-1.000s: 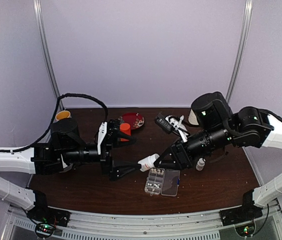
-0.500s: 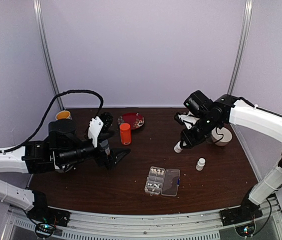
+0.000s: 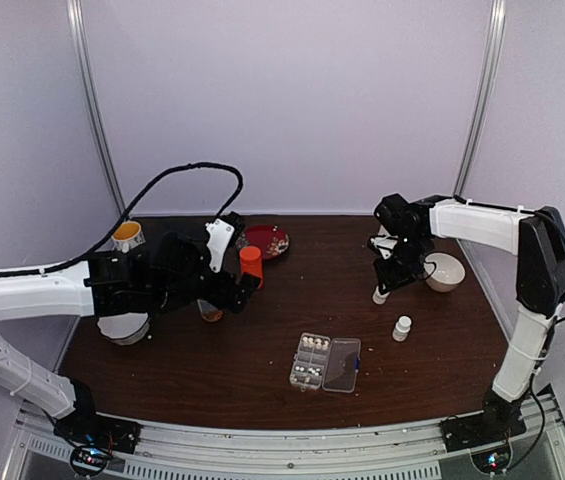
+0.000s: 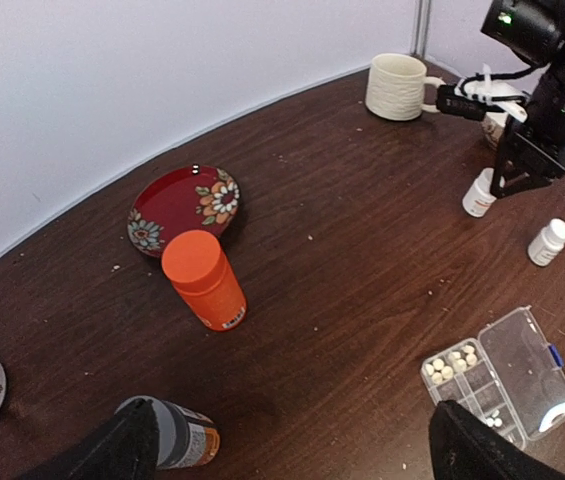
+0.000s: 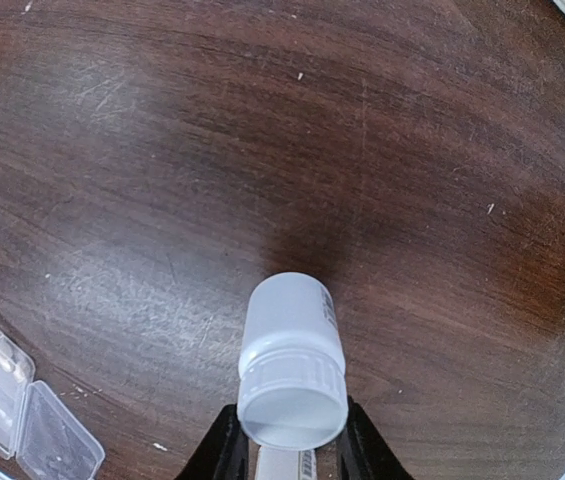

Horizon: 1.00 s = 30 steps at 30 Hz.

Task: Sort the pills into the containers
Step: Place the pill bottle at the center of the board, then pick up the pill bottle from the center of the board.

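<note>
The clear organiser box (image 3: 324, 362) lies open at the front centre of the table, its lid flat to the right. Cream pills (image 4: 452, 362) sit in some of its containers (image 4: 465, 378). The box's corner (image 5: 7, 405) shows in the right wrist view. My right gripper (image 3: 386, 283) is shut on a small white bottle (image 5: 292, 355) by its capped top, well behind and right of the box. The bottle (image 4: 479, 193) hangs slightly tilted at the table surface. My left gripper (image 4: 292, 455) is wide open above bare wood near the orange bottle (image 4: 202, 280), holding nothing.
A second white bottle (image 3: 402, 327) stands right of the box. A red flowered plate (image 3: 265, 241), a white bowl (image 3: 445, 271), a cream mug (image 4: 397, 86) and a yellow cup (image 3: 127, 235) stand around. An amber bottle with grey cap (image 4: 177, 440) stands by my left finger.
My right arm has carried the white bottle from above the organiser back and to the right. My left arm has pulled back to the left, away from the box, still open.
</note>
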Tool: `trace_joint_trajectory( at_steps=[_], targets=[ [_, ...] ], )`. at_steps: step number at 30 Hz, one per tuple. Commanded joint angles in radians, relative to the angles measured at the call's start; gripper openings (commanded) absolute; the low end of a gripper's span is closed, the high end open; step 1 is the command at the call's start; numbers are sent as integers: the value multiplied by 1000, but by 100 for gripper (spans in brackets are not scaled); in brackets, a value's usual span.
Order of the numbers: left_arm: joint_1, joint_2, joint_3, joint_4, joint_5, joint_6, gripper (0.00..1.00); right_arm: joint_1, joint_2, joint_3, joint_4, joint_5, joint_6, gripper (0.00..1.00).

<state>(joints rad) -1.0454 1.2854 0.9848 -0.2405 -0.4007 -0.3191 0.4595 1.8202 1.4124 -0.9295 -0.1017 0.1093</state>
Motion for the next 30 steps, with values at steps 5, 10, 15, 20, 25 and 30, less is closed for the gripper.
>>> trace_joint_trajectory(
  at_steps=[5, 10, 15, 20, 25, 30],
  targets=[
    [86, 179, 224, -203, -80, -39, 98, -13, 61, 69, 13, 58, -37, 31],
    [149, 263, 314, -226, -21, -33, 98, -15, 89, 85, 12, 66, -46, 62],
    [195, 349, 410, -254, 29, -26, 97, -16, 65, 112, -1, 72, -53, 84],
    [226, 423, 485, -266, 65, -22, 95, -15, -43, 91, 26, 44, -39, 85],
    [250, 518, 589, -313, 106, -37, 96, -9, -165, 40, 61, 41, -17, 86],
    [283, 639, 726, -408, 172, -97, 98, 13, -283, 2, 103, 47, 30, 95]
  ],
)
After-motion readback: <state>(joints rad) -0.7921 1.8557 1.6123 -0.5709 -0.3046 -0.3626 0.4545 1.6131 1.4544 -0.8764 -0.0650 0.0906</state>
